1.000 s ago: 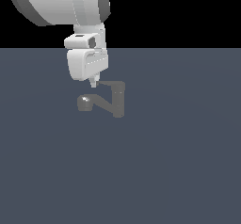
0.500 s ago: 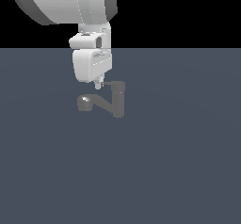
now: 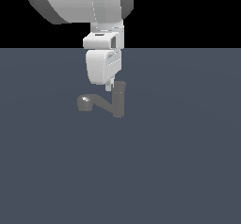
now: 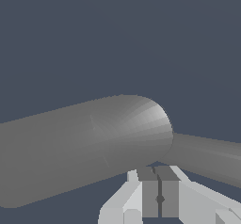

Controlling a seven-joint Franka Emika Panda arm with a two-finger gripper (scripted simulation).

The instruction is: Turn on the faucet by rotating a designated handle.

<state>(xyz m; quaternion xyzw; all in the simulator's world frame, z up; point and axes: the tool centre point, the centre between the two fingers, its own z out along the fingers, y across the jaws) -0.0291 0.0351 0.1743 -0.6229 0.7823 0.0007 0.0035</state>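
While your end effector is hovering beside the faucet — fingers pressed together — nothing is being gripped.

Faucet: dull grey, upright cylindrical body on the flat grey surface, well away from its near edge. Angled spout runs toward the exterior view's left, ending in a round head with a highlight. Handle hidden in the exterior view; cannot tell its angle.

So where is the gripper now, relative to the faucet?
In the exterior view the gripper hangs just above the faucet, at the top of its upright body, on the spout's side.
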